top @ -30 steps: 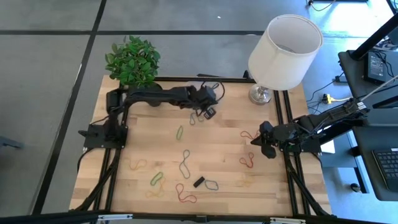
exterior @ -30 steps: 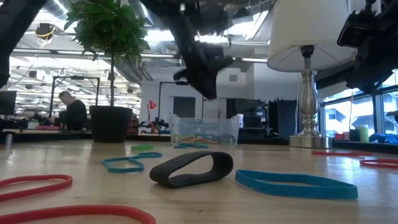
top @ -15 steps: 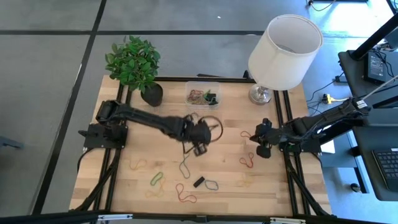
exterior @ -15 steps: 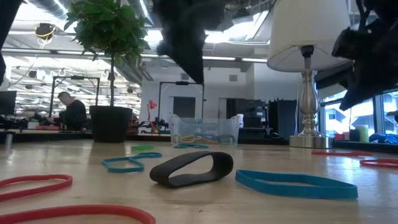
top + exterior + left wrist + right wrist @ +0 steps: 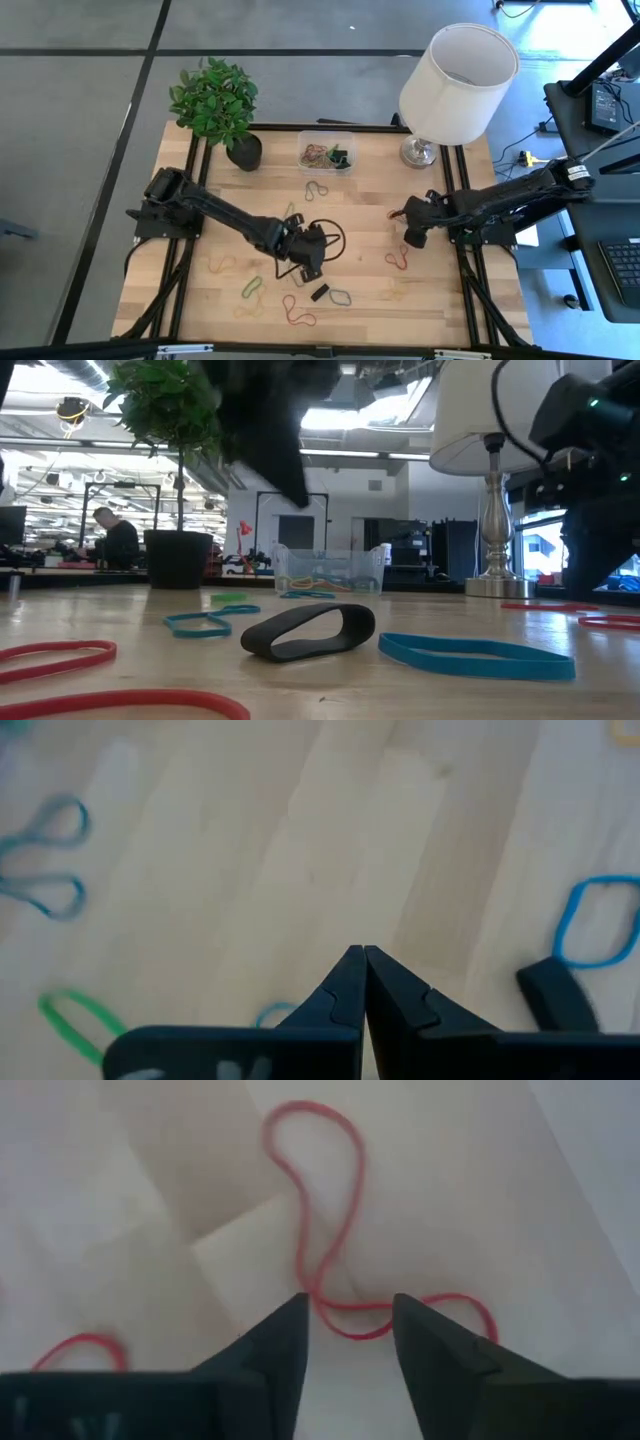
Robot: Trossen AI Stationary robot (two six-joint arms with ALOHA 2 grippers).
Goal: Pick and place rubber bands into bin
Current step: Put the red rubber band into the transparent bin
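From above, a pale wood table (image 5: 370, 190) carries a lamp (image 5: 455, 80), a plant (image 5: 213, 98) and the clear bin (image 5: 326, 151) at its far edge. The left gripper (image 5: 308, 262) has moved to mid-table, pinched empty. Level view: an office behind, a black band (image 5: 308, 631) in front. Right wrist: the right gripper (image 5: 348, 1338) has opened, straddling a twisted red band (image 5: 330, 1240).

- A light wooden table (image 5: 370, 300) carries everything.
- Loose rubber bands (image 5: 297, 312) lie scattered over its near half.
- At its far edge sit 1 clear bin (image 5: 326, 152), 1 potted plant (image 5: 243, 151) and 1 lamp (image 5: 420, 152).
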